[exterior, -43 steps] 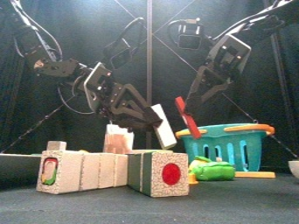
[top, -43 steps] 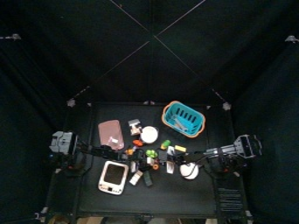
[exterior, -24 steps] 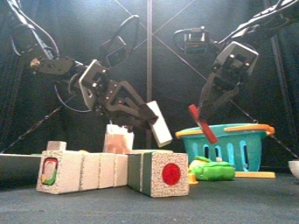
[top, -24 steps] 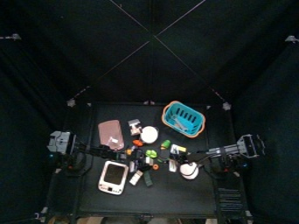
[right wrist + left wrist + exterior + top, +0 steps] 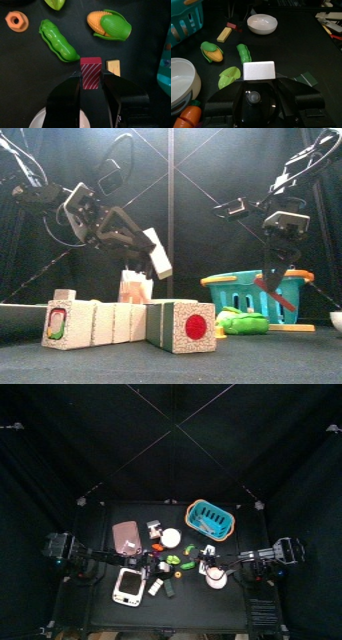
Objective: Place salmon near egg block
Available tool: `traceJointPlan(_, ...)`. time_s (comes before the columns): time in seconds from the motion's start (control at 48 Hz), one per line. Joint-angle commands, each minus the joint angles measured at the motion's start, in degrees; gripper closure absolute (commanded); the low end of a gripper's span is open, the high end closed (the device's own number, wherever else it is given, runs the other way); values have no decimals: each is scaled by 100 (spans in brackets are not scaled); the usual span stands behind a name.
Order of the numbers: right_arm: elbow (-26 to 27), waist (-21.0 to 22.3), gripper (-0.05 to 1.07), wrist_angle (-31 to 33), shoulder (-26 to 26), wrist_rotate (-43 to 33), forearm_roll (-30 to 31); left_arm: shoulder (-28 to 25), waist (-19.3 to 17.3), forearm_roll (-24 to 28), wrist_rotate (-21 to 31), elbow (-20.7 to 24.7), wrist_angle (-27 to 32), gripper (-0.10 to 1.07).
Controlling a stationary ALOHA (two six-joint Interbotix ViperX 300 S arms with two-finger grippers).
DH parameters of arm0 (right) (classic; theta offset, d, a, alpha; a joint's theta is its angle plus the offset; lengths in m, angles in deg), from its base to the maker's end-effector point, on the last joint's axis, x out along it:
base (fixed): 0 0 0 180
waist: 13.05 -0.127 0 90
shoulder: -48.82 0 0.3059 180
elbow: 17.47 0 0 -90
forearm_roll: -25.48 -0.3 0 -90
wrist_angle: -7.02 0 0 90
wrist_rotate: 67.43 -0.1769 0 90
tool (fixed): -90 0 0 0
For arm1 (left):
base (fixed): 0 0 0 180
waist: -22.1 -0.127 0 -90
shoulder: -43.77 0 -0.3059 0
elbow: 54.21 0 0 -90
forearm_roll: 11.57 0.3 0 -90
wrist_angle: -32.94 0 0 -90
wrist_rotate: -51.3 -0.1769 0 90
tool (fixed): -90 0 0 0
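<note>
My right gripper (image 5: 91, 77) is shut on the salmon (image 5: 91, 74), a small dark red striped block. It hangs low over the table, in front of the right part of the basket in the front view (image 5: 275, 278). A yellow egg block (image 5: 113, 67) lies on the table right beside the salmon; it also shows in the left wrist view (image 5: 224, 34). My left gripper (image 5: 259, 75) is shut on a white block (image 5: 259, 70) and holds it in the air at the left in the front view (image 5: 155, 252).
A teal basket (image 5: 209, 518) stands at the back right. Corn (image 5: 110, 24), a pea pod (image 5: 59, 41), a green leaf (image 5: 230, 76), an orange ring (image 5: 16, 21) and white bowls (image 5: 262, 23) lie around. Large sushi blocks (image 5: 181, 325) stand at the front edge.
My right gripper has swung right and down with the salmon, from tilted high to hanging low by the basket. My left gripper has drawn back left and up with the white block.
</note>
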Motion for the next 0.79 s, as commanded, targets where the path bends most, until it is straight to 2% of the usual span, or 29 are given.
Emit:
traceJointPlan(0.0, -35, 141, 59, 79, -70, 9, -70, 264, -9, -9, 0, -88, -237, 47)
traceJointPlan(0.333, -202, 519, 58, 62, 369, 44, -176, 659, -18, -62, 0, -606, -809, 47)
traceJointPlan(0.562, -158, 554, 57, 53, 677, 53, -149, 905, -18, -272, -9, -835, -888, 47)
traceJointPlan(0.771, -141, 554, 57, -88, 686, 44, -132, 967, -18, -431, -18, -905, -888, 47)
